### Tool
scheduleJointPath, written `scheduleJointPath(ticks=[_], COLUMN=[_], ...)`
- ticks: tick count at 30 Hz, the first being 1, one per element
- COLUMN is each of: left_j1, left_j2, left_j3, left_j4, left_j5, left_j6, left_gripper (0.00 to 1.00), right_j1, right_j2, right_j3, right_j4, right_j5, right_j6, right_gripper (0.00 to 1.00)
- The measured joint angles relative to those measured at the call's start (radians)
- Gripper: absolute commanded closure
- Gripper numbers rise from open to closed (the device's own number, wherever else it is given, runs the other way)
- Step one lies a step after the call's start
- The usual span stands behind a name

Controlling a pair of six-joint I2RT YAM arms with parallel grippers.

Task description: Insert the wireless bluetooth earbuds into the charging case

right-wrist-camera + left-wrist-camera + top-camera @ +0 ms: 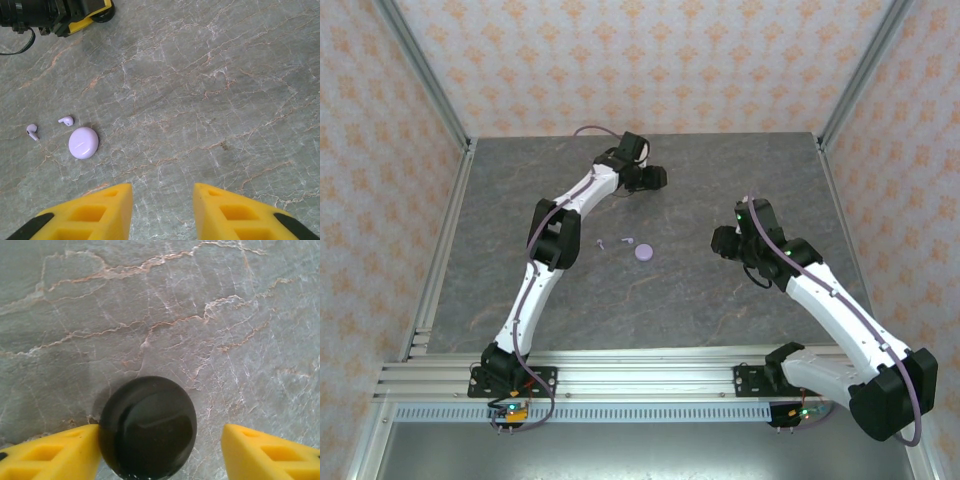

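The lilac earbuds point(66, 120) were tiny and lay flat on the table point(225, 75), one just beside the lilac case point(83, 142) at about its eleven o'clock in the right wrist view and the other a little apart at about its nine o'clock. In my judgement the step in hand was to collect one of them, and to do it well the fingers should come down straight over the bud and close slowly across its thicker body, not across the thin stem, because so small a piece can easily slip or be pushed away. The lilac case looked closed, a smooth round disc, so I think its lid must be opened before any bud can go in. From the right gripper point(162, 200), whose jaws stood apart with nothing between them, the lilac case lay at about ten o'clock and well apart, with the buds just behind it. In the overhead view the same group lay at about nine o'clock from this gripper. Toward the far edge of the table, the left gripper point(161, 440) had its jaws apart around the black case point(147, 427). One finger touched the case and the other stood clear of it, so it was not yet clamped.
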Motion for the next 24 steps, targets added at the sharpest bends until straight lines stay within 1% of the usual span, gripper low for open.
scheduleJointPath(ticks=[2,8,11,14,18,24], left_j1=[-0.003,0.0,0.011,0.021,0.027,0.026], left_j2=[-0.002,-0.041,-0.098,-0.19,-0.354,-0.613], left_j3=[0.0,-0.046,-0.123,-0.217,-0.343,-0.58], left_j4=[0.0,-0.028,-0.048,-0.069,-0.07,-0.03], left_j5=[-0.014,-0.101,-0.14,-0.166,-0.181,-0.192], left_j6=[0.008,0.053,0.09,0.124,0.156,0.181], left_gripper=[0.26,0.24,0.24,0.25,0.29,0.34], right_j1=[0.0,0.0,0.0,0.0,0.0,0.01], right_j2=[0.0,0.0,0.009,0.033,0.071,0.156], right_j3=[-0.005,-0.016,-0.016,-0.016,-0.016,-0.016], right_j4=[0.0,-0.003,-0.002,0.002,0.023,0.076], right_j5=[0.0,0.0,-0.006,-0.021,-0.052,-0.111], right_j6=[0.0,0.0,-0.001,-0.001,-0.001,-0.001], right_gripper=[0.6,0.59,0.58,0.57,0.57,0.57])
